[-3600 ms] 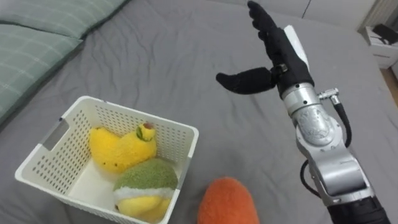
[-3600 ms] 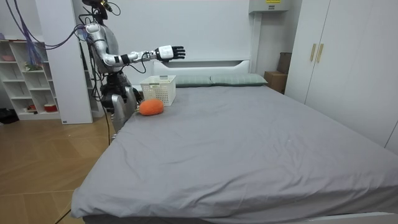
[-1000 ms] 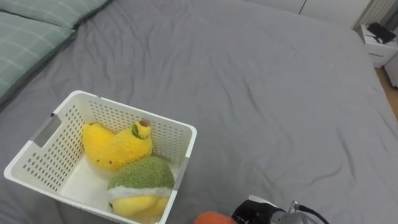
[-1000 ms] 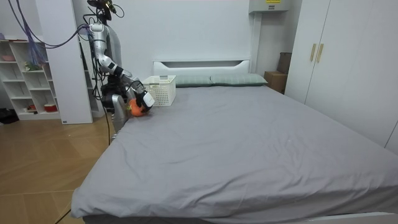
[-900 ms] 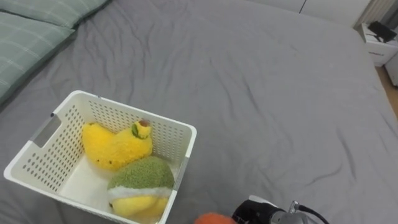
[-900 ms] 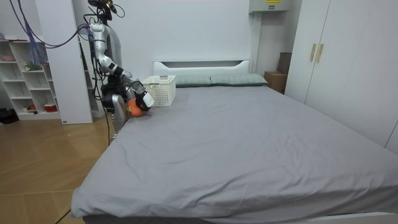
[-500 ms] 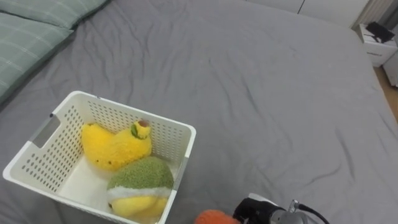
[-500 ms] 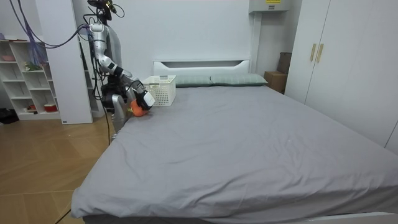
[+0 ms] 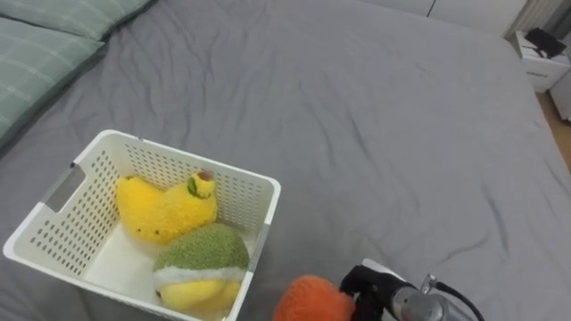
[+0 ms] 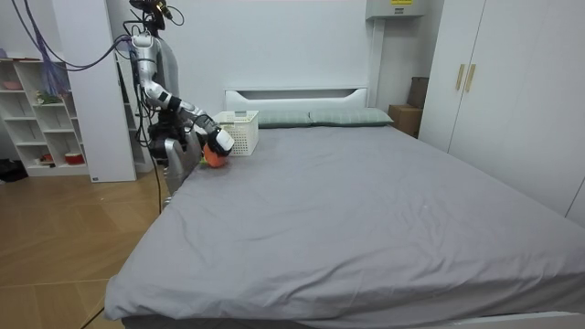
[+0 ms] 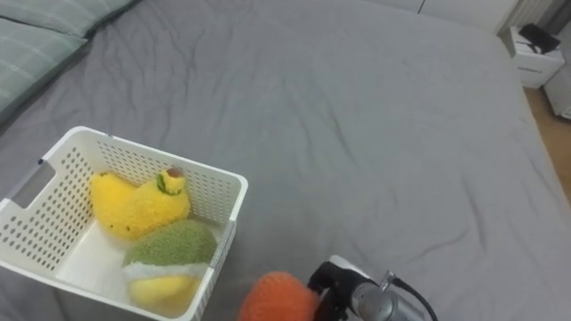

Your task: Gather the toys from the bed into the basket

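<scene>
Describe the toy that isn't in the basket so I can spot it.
On the grey bed, find the white basket at the left. Just right of it, at the near edge, the right hand grips a round orange toy. The yellow toy and green toy lie inside the basket; this one is outside.

Legible text, numbers, brands, signs: none.

Possible entry: the white wall-mounted box (image 10: 395, 11) at the top of the room view has a small yellow patch on its upper edge. This may be a label, but it is too small to read.
</scene>
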